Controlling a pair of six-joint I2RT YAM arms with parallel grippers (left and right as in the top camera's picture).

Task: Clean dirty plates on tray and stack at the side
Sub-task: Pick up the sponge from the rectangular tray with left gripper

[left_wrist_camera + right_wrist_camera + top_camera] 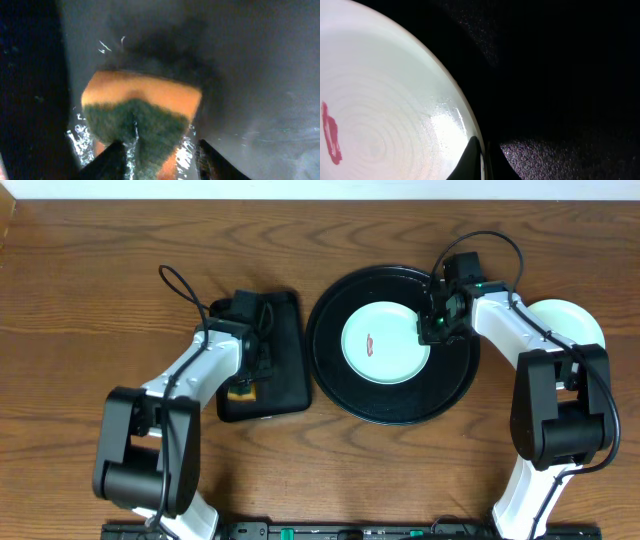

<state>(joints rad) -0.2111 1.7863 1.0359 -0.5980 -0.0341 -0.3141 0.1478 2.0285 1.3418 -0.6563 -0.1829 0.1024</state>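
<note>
The right end effector is closed, tips at the plate's rim at 2 o'clock; whether it pinches the rim is unclear. The plate, with a red smear, lies mid-tray. The left end effector straddles a sponge, jaws partly apart, grip uncertain, on a small tray at the tray's 9 o'clock. Another plate sits on the counter at 3 o'clock.
</note>
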